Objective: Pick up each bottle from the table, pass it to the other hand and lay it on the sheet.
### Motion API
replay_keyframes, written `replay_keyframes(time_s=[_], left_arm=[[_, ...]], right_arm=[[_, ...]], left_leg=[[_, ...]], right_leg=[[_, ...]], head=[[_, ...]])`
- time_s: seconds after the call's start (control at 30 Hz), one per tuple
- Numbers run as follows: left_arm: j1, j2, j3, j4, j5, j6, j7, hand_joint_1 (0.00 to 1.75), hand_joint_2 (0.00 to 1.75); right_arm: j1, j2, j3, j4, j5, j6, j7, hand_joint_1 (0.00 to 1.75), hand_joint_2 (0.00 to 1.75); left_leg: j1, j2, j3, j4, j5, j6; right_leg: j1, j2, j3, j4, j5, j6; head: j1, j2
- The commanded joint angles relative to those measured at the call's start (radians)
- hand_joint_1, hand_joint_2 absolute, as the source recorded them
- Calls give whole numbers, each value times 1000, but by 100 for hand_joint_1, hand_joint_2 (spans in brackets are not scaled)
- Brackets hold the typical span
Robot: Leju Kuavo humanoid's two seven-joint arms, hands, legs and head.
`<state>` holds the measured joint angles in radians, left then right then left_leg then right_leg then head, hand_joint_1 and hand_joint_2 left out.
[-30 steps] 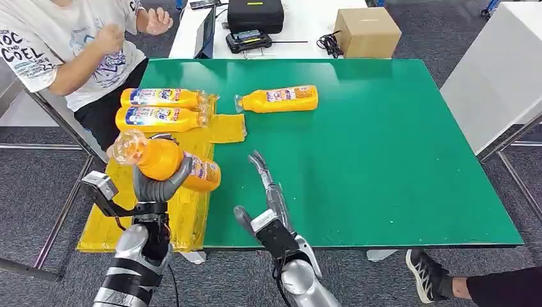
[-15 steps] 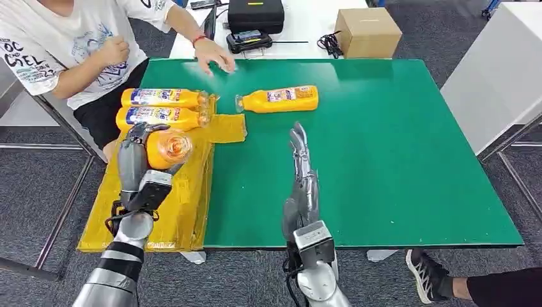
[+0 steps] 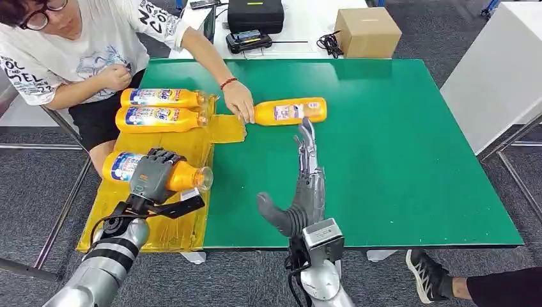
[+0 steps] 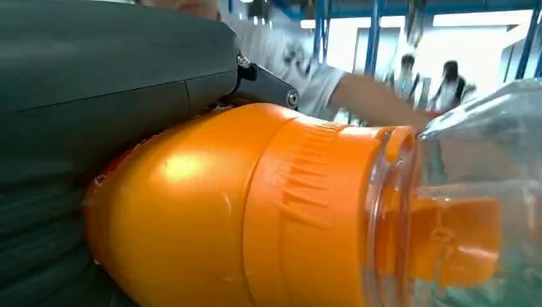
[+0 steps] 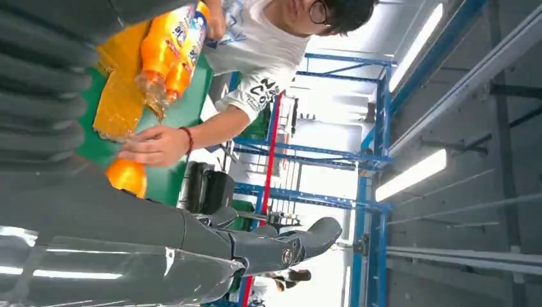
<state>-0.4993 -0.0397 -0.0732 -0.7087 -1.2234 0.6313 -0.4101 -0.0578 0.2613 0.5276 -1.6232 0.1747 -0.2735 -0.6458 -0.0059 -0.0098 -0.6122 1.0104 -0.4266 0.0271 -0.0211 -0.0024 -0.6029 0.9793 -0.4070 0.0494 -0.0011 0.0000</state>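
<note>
The left robot hand (image 3: 152, 176) is wrapped over an orange bottle (image 3: 160, 174) on its side over the yellow sheet (image 3: 185, 220), its clear cap pointing toward the green counter (image 3: 396, 160). From these views I cannot tell whether the bottle's weight already rests on the sheet. The left wrist view shows the fingers closed around the bottle's shoulder (image 4: 192, 211), just behind the ribbed collar and the transparent cap.

Two more bottles (image 3: 160, 109) lie side by side at the far end of the sheet. A fourth bottle (image 3: 291, 110) lies on the counter beyond the sheet, and a person's hand (image 3: 240, 102) is on its cap end. The right robot hand (image 3: 305, 185) is empty, fingers stretched forward and thumb out to the side, hovering near that bottle but apart from it.

The bottles look like smooth, glossy plastic, probably full and fairly heavy, stiff enough for a firm grip. Being round, they would likely roll when laid down, and the slick surface could slip in a loose hold. The straight labelled middle looks the best place to take hold; the tapered shoulder and clear cap look poorer. The fourth bottle is best approached once the person's hand is away.
</note>
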Motion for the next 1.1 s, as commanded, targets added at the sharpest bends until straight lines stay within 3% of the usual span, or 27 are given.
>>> replay_keyframes(time_s=[0.03,0.53,0.8,0.83,0.87,0.9,0.93,0.97,1.1], left_arm=[[-56,42,-14,177,24,-96,-3,175,175],[-55,46,-17,185,24,-111,-4,175,175],[-45,62,-63,210,-6,-223,13,175,175],[-42,65,-71,214,-12,-236,18,103,175],[-39,66,-78,222,-16,-252,23,16,175],[-40,72,-88,229,-21,-275,28,0,175],[-39,70,-83,234,-10,-293,27,0,175],[-37,67,-77,236,4,-310,24,0,0],[-31,56,-65,229,36,-330,29,0,0]], right_arm=[[-21,-37,8,31,-7,23,14,0,175],[-20,-36,8,40,-7,32,10,0,175],[-22,-24,0,70,-7,69,24,0,175],[-22,-23,-1,73,-7,73,24,0,175],[-21,-22,-2,75,-7,76,25,0,175],[-22,-22,-4,78,-6,80,27,0,175],[-21,-21,-7,79,-6,80,27,0,175],[-19,-20,-9,80,-6,82,29,0,175],[-18,-17,-14,89,-6,91,39,0,175]], left_leg=[[1,2,3,0,-1,-1],[1,1,5,-1,-1,-1],[2,3,8,-1,-2,-2],[1,2,6,-1,-1,-2],[1,2,6,-1,-1,-1],[2,3,9,-2,-2,-2],[1,3,8,-2,-1,-2],[2,3,10,-2,-2,-2],[0,2,11,-2,-1,-1]], right_leg=[[1,1,3,-1,0,-1],[2,1,4,-1,-1,-2],[3,2,8,-2,-1,-3],[1,2,6,-2,-1,-2],[1,2,5,-2,0,-2],[2,2,8,-2,-1,-2],[1,2,8,-2,0,-2],[2,2,10,-3,-1,-3],[0,2,10,-2,0,-2]], head=[[0,0],[0,0],[0,0],[0,0],[0,0],[0,0],[0,0],[0,0],[0,0]])
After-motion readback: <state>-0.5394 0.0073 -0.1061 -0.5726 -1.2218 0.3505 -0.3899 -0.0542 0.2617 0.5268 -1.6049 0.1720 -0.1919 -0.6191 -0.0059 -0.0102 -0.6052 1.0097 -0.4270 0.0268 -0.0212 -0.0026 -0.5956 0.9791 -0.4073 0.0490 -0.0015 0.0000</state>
